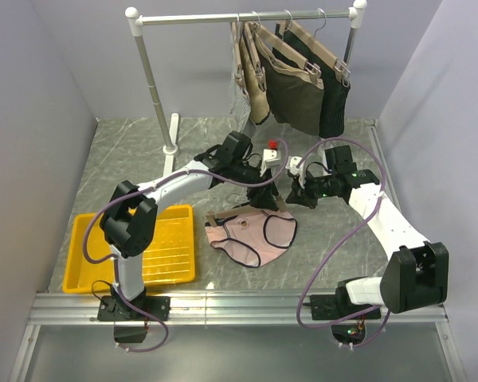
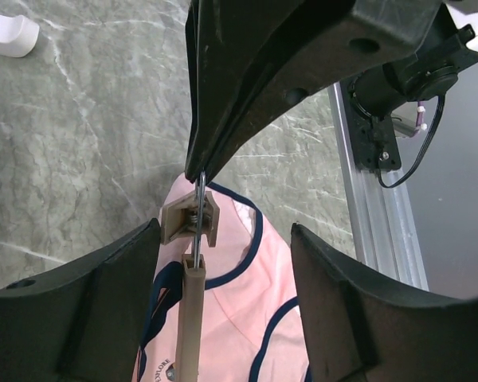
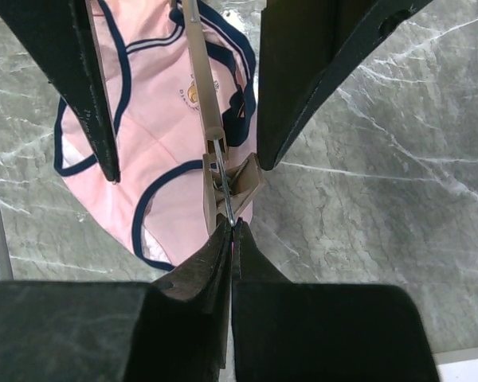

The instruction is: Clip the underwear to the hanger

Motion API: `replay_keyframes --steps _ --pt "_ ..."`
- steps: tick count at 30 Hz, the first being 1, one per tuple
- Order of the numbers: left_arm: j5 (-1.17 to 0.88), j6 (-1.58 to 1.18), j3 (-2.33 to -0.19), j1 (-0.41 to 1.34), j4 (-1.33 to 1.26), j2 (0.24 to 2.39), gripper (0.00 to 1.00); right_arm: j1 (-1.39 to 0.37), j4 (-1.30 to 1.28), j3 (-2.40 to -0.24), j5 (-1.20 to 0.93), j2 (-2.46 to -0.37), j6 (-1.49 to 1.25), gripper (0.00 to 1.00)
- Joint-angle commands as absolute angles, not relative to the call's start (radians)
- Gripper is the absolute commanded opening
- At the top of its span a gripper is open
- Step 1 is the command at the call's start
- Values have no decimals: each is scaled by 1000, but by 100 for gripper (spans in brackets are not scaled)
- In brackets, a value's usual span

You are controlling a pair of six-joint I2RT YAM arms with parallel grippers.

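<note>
Underwear [image 1: 240,239] with round emblem [image 3: 191,94], lettering unreadable

The left arm [image 1: 174,185] and right arm [image 1: 392,224] bent inward, hands facing tip to tip.
The left hand [image 2: 223,239] had its fingers spread wide; the right hand [image 3: 231,231] was pinched tight on the wire of the slim tan bar hanger [image 3: 197,64].

The underwear [image 1: 251,235] is pale pink with dark navy edging; the hanger [image 2: 190,318] over it is tan with silver wire. The worktop [image 1: 143,159] beneath the underwear is grey with pale marble veining.
</note>
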State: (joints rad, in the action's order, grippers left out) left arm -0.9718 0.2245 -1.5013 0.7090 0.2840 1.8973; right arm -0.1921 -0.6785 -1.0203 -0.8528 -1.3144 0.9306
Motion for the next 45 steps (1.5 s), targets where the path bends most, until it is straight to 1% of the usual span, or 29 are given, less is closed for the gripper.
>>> replay_keyframes --steps 1,8,23,30,33,40,45 --pt "-1017 239 -1546 727 307 1913 70 -201 -650 -1022 -839 -1282 950 0" --pt "-996 238 -1554 730 305 1934 65 -201 -653 -1020 -842 -1275 948 0" --pt "-965 221 -1571 755 275 1959 62 -206 -657 -1023 -851 -1281 940 0" --pt "-956 190 -1566 761 250 1970 57 -207 -663 -1019 -856 -1278 946 0" --pt "-954 190 -1575 767 249 1976 53 -206 -666 -1019 -857 -1278 948 0" --pt "-943 176 -1603 778 245 1999 53 -207 -677 -1025 -864 -1275 950 0" --pt "-940 180 -1615 781 255 2006 49 -207 -683 -1025 -864 -1272 956 0"
